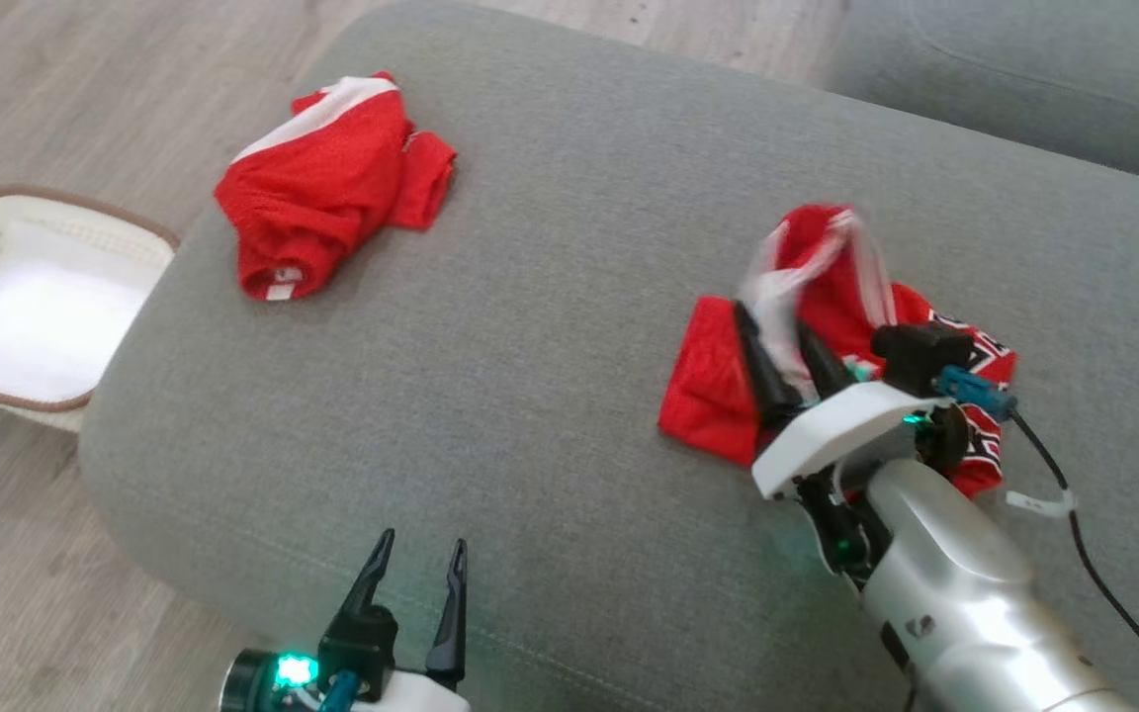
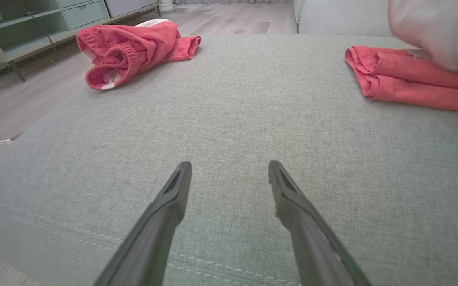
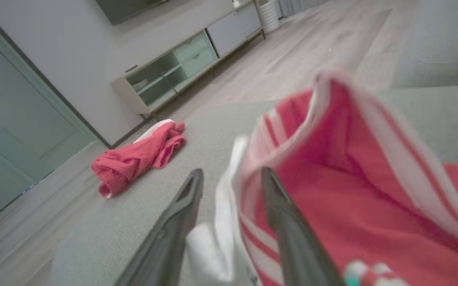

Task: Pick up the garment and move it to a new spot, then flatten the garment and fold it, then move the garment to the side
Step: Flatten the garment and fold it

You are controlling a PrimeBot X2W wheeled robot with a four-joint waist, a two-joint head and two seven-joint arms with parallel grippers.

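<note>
A red garment with white stripes (image 1: 827, 287) lies bunched on the right of the grey cushion (image 1: 550, 297). My right gripper (image 1: 772, 321) is at its left edge, jaws parted, with a blurred white-striped fold hanging loosely between the fingers. The right wrist view shows that fold (image 3: 352, 190) between and beside the right gripper (image 3: 232, 172). My left gripper (image 1: 423, 542) hovers open and empty over the cushion's front edge. In the left wrist view the left gripper (image 2: 229, 165) points across bare cushion, with the garment (image 2: 404, 79) at the far right.
A second red garment with white trim (image 1: 327, 188) lies crumpled at the cushion's far left. A white basket (image 1: 65, 203) stands on the wood floor left of the cushion. Another grey cushion (image 1: 1024, 69) sits behind on the right. A low cabinet (image 3: 181, 67) lines the wall.
</note>
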